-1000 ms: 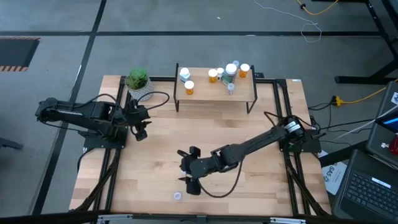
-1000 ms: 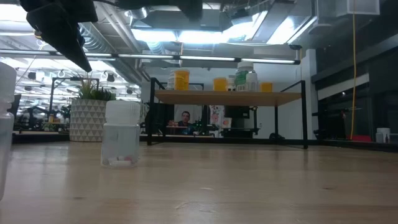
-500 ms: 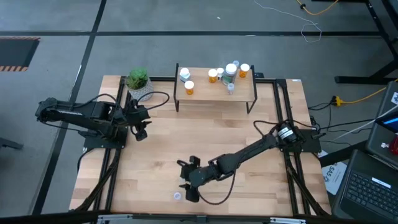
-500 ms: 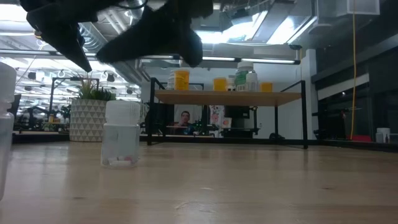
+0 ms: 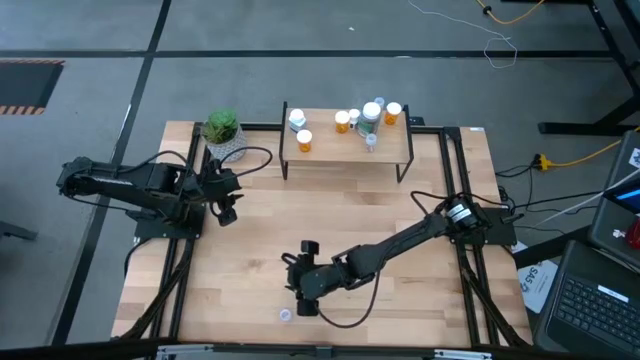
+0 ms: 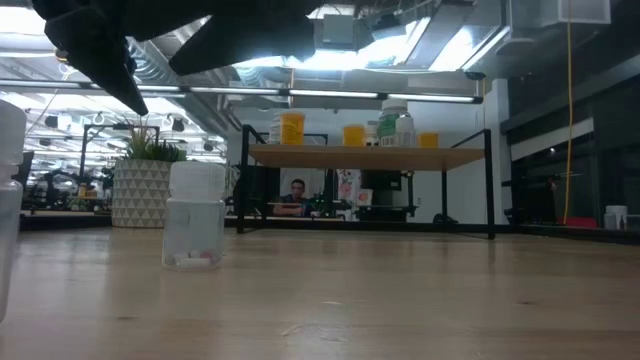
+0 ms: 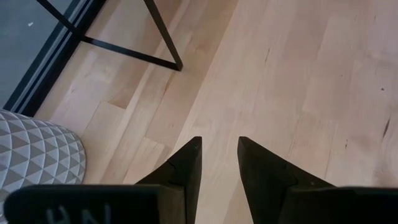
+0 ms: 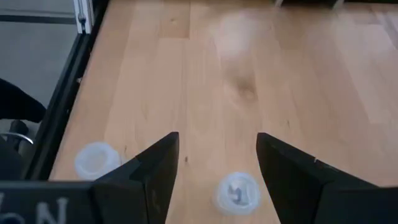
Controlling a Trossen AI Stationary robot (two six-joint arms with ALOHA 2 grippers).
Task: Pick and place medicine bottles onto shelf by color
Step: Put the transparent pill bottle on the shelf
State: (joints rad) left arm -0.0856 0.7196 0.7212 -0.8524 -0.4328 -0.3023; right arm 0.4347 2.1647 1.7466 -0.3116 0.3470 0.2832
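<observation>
Two tiny clear bottles with white caps stand upright on the tabletop near its front edge. One bottle (image 8: pixel 236 191) shows between and below the fingers of my open right gripper (image 8: pixel 217 140), untouched. The other bottle (image 8: pixel 93 158) stands off to one side. In the high view my right gripper (image 5: pixel 300 285) hovers just beyond one clear bottle (image 5: pixel 286 315). The shelf (image 5: pixel 345 148) at the far edge carries orange, white and greenish bottles (image 5: pixel 343 121). My left gripper (image 7: pixel 219 142) waits at the left, open over bare wood.
A green plant in a white patterned pot (image 5: pixel 222 130) stands left of the shelf. Black frame rails (image 5: pixel 180 270) run along both table sides. In the low view a clear bottle (image 6: pixel 195 215) stands in the foreground, and a person shows far behind under the shelf.
My right gripper has sunk and gone a little toward the table's near edge, down over the clear bottles, rolling slightly about its own line. The bottles have not moved.
</observation>
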